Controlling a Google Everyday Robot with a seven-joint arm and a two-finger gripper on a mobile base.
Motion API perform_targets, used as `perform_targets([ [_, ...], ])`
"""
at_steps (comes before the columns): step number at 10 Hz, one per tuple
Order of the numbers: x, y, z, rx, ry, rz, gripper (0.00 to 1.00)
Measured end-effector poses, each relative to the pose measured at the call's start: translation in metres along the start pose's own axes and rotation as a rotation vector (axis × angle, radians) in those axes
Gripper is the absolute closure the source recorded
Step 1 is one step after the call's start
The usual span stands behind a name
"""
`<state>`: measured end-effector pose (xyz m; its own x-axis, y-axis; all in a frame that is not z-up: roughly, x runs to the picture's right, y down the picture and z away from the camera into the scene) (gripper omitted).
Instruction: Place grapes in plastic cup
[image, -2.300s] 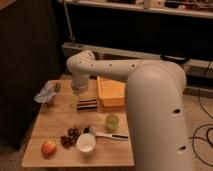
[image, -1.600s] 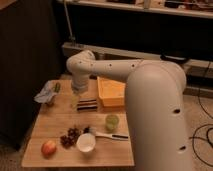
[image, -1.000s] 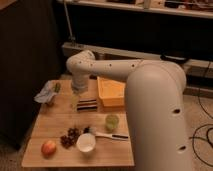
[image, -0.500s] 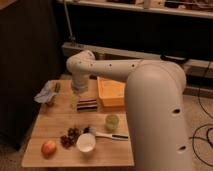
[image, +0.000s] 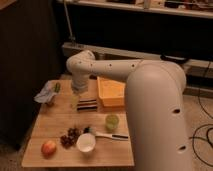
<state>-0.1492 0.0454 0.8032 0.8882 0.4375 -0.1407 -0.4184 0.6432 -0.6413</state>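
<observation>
On the pale wooden table, at about seven o'clock from its middle, the small cluster of dark purple-red grapes lies on the boards. The short translucent light-green plastic cup stands apart from it at about four o'clock, with nothing dark showing inside. The white arm's gripper hangs over the eleven o'clock part, well apart from the grapes, jaws spread and holding nothing. By my reading nothing is done yet: reach, grasp, carry and drop all remain.

A round white cup sits just beside the grapes at their four o'clock, between them and the green cup, so the carry likely has to pass over it. A dark-handled utensil lies beside it. A red-yellow apple rests at the grapes' eight o'clock. Farther back are a dark striped block, an open orange-yellow bin and a crumpled pale-blue bag.
</observation>
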Motion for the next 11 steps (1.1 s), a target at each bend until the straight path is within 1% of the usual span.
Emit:
perform_targets([
  [2, 0.000, 0.000, 0.000, 0.001, 0.001, -0.001, 0.20],
  [4, -0.001, 0.004, 0.001, 0.021, 0.012, -0.027, 0.20],
  [5, -0.003, 0.014, 0.002, 0.028, 0.020, -0.053, 0.20],
  [7, -0.003, 0.046, 0.006, 0.031, 0.032, -0.100, 0.20],
  [8, 0.000, 0.064, 0.006, 0.021, 0.023, -0.125, 0.20],
  [9, 0.009, 0.076, 0.007, -0.004, 0.006, -0.143, 0.20],
  [10, 0.021, 0.082, 0.008, -0.039, -0.022, -0.155, 0.20],
  [11, 0.030, 0.084, 0.009, -0.072, -0.047, -0.169, 0.20],
])
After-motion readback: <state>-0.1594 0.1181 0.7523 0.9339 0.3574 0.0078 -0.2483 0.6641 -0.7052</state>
